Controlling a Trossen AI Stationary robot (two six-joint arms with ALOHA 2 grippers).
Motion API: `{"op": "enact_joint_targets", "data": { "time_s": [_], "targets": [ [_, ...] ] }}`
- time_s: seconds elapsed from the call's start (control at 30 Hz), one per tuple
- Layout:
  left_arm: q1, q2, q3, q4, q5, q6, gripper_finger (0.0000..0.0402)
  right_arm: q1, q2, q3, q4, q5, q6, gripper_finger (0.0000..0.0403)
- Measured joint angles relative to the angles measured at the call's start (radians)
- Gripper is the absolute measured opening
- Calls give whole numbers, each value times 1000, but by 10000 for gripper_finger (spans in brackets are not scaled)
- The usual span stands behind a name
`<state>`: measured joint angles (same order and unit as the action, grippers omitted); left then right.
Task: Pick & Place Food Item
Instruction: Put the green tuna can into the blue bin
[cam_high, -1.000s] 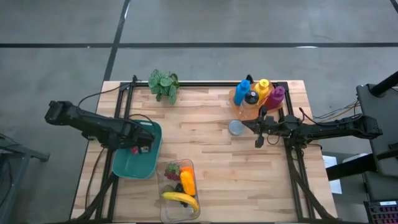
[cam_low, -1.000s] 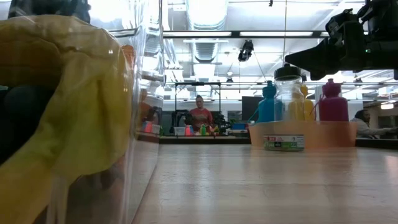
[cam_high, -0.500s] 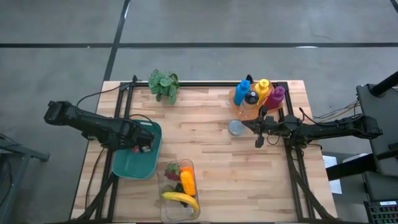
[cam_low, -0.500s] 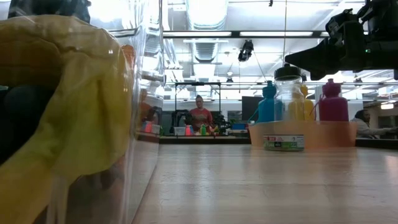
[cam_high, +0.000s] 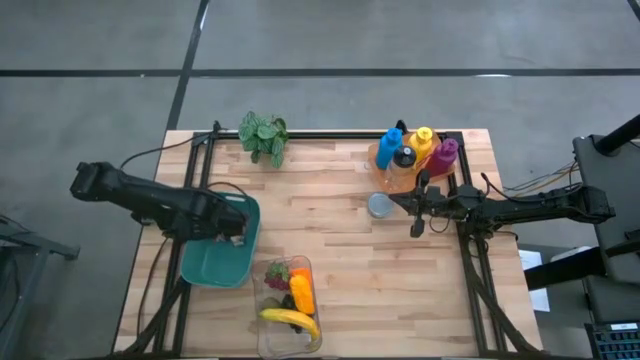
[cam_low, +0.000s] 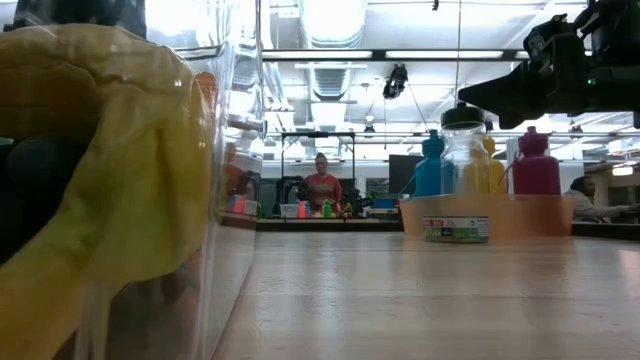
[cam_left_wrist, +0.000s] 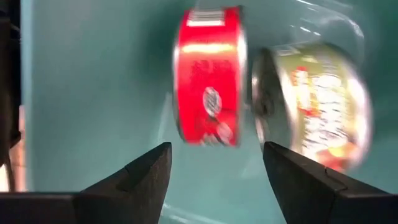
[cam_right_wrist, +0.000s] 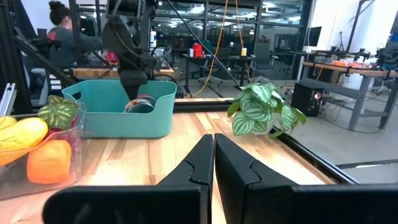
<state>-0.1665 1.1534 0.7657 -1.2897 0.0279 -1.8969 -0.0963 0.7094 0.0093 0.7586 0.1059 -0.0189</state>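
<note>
The left gripper (cam_left_wrist: 214, 163) reaches down into the teal bin (cam_high: 216, 262), fingers apart, above a red can (cam_left_wrist: 208, 76) and green-labelled can (cam_left_wrist: 317, 106) lying side by side. The right gripper (cam_right_wrist: 213, 163) hovers mid-table, fingers together.

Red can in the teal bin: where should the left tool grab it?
Across the flat end faces of the red can, coming straight down into the teal bin. It stands on edge, narrow side toward the open left tool; the green-labelled can crowds one face, leaving that finger little room.
</note>
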Motion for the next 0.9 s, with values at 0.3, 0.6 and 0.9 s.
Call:
{"op": "enact_joint_targets", "data": {
  "time_s": [0.3,0.6,0.9],
  "targets": [
    [0,0,216,-172,-61,72,260,0,0,0,0,0,0,12],
    [0,5,362,-192,-379,222,259,0,0,0,0,0,0,12],
    [5,21,347,98,-664,608,259,0,0,0,0,0,0,12]
  ]
}}
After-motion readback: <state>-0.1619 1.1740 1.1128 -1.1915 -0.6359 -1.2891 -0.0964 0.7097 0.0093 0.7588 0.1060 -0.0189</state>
